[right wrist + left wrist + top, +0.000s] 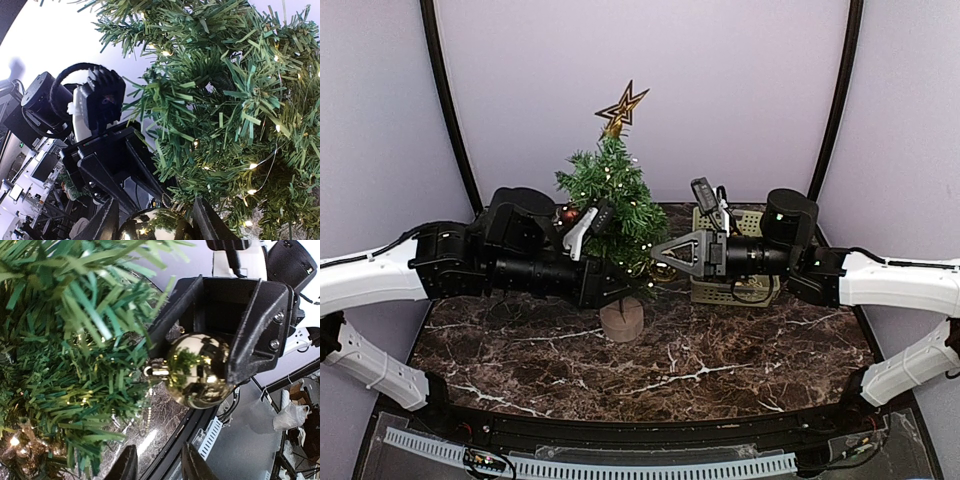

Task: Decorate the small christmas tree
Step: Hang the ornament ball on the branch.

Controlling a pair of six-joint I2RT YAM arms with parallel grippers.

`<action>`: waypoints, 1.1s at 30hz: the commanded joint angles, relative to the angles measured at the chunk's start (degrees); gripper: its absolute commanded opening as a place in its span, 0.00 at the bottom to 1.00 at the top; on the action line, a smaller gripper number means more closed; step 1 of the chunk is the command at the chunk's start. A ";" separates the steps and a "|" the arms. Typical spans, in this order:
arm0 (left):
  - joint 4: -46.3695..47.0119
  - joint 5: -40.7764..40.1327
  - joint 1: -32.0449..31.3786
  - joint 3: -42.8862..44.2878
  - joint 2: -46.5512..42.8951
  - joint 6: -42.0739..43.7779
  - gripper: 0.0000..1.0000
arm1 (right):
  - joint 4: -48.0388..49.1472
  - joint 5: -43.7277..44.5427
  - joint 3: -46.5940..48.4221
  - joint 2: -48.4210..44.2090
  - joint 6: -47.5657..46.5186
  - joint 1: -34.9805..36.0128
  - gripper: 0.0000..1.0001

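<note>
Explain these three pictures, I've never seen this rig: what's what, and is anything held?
Two robot arms sit side by side at a marble table. The wide picture looks down from above and behind them; the other two come from a camera on each wrist. On the table stand the small christmas tree, topped with a gold star, and a beige basket further back on its right. The right hand grips a gold ball at the branches' edge. The left hand is open, facing that ball, holding nothing.

The small christmas tree (612, 205) stands upright on its round tan stump base (622, 320), mid-tabletop (720, 370), dark-green bristly branches glowing with tiny warm lights, and a gold-edged star (622, 106) tilting at its tip.
</note>
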 commanded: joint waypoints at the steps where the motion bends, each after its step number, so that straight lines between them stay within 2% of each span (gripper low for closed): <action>1: 3.39 -2.61 -0.16 -2.10 -0.92 -3.02 0.31 | 1.75 0.26 -0.54 -1.04 -0.44 0.35 0.36; 8: 7.22 -2.63 -0.11 -4.04 -1.26 -4.88 0.19 | 1.55 -0.21 -0.54 -1.04 -0.49 0.35 0.36; 20: 9.12 -6.05 -0.07 -5.77 -2.92 -5.75 0.18 | 1.41 -0.37 -0.98 -1.21 -0.45 0.35 0.36; 33: 10.64 -7.11 -0.07 -5.99 -2.31 -5.65 0.02 | 0.92 0.58 -1.41 -0.82 -0.67 0.36 0.36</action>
